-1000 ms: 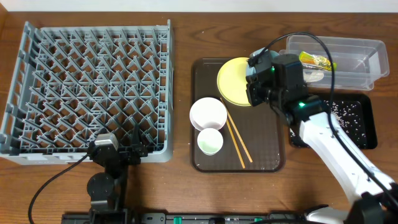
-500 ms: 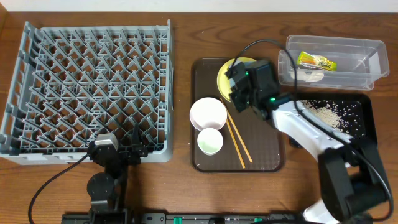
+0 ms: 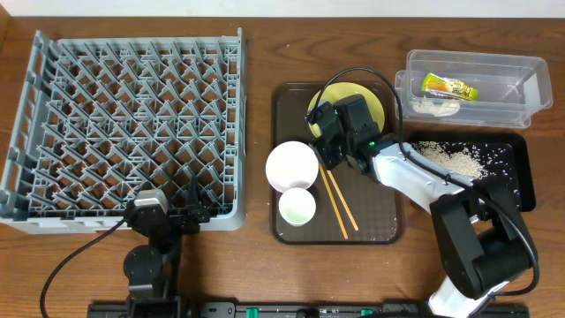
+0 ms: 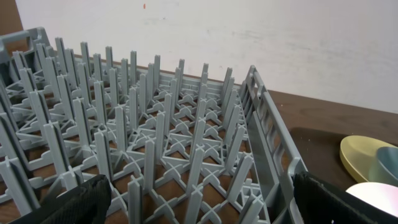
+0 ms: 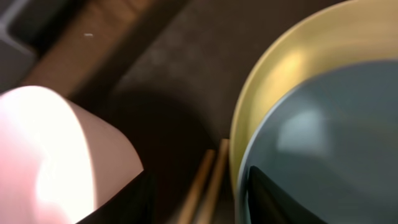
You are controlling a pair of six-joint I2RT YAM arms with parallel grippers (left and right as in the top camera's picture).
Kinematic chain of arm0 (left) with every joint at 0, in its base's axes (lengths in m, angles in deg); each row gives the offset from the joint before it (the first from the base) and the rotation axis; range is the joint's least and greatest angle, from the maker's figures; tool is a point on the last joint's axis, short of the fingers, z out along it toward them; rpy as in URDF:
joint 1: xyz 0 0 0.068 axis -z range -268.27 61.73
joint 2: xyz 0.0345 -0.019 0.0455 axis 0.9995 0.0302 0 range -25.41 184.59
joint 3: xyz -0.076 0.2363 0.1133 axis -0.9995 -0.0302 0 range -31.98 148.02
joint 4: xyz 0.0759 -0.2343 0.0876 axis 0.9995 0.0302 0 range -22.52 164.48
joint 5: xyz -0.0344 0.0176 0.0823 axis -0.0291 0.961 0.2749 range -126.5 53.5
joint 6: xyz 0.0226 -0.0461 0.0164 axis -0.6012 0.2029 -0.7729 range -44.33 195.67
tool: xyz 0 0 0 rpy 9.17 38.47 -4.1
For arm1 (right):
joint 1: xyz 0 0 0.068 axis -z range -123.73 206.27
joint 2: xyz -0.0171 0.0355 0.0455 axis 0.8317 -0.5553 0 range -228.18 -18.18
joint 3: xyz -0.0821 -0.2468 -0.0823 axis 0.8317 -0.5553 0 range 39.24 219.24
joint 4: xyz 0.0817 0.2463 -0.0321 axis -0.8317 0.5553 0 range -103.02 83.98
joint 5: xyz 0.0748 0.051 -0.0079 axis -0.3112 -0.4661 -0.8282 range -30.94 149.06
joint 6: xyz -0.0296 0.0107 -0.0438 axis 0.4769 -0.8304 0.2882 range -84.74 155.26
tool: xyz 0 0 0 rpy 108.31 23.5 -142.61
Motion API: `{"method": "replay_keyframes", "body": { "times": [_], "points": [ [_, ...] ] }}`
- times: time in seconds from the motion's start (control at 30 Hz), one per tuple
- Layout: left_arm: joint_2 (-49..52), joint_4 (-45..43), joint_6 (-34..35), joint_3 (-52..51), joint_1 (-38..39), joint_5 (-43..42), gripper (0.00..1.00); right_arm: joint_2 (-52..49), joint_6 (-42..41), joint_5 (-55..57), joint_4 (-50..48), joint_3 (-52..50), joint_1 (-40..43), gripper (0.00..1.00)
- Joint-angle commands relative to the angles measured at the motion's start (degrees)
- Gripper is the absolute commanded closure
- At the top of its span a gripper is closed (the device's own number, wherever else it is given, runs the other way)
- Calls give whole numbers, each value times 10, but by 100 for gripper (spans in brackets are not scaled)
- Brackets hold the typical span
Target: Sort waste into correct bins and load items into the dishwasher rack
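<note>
Waste: wrapper [image 3: 446, 87] and tissue [image 3: 433, 106] lie in the clear tub [image 3: 530, 66]; rice scraps [image 3: 455, 161] lie in the black tray [image 3: 521, 177]. Sorting is judged done.
Dishes: yellow plate [image 5: 292, 56], light blue bowl [image 5: 323, 137] on it, white bowl [image 3: 292, 165], cup [image 3: 297, 207] and chopsticks [image 3: 337, 199] sit on the brown tray [image 3: 380, 212].
Rack [image 3: 124, 124]: empty; loading not yet begun.
Right claw [image 5: 196, 199]: over the plate rim, jaws parted, holding nothing.
Left claw [image 4: 205, 202]: wide, empty, at the rack edge.

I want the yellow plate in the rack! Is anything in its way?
Yes: a blue bowl sits on the plate. Toward the rack, only the edge of the tray and bare table lie between; the white bowl is off to the side.
</note>
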Motion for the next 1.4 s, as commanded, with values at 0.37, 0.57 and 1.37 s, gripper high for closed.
{"method": "replay_keyframes", "body": {
  "times": [0.37,0.57,1.37],
  "points": [
    [0,20,1,-9,1,-8,5,187,-25,-17,68,8,57,50],
    [5,22,3,-8,1,-8,5,205,-23,-48,200,8,54,50],
    [197,195,3,209,1,2,5,180,-87,-92,360,3,-79,63]
  ]
}}
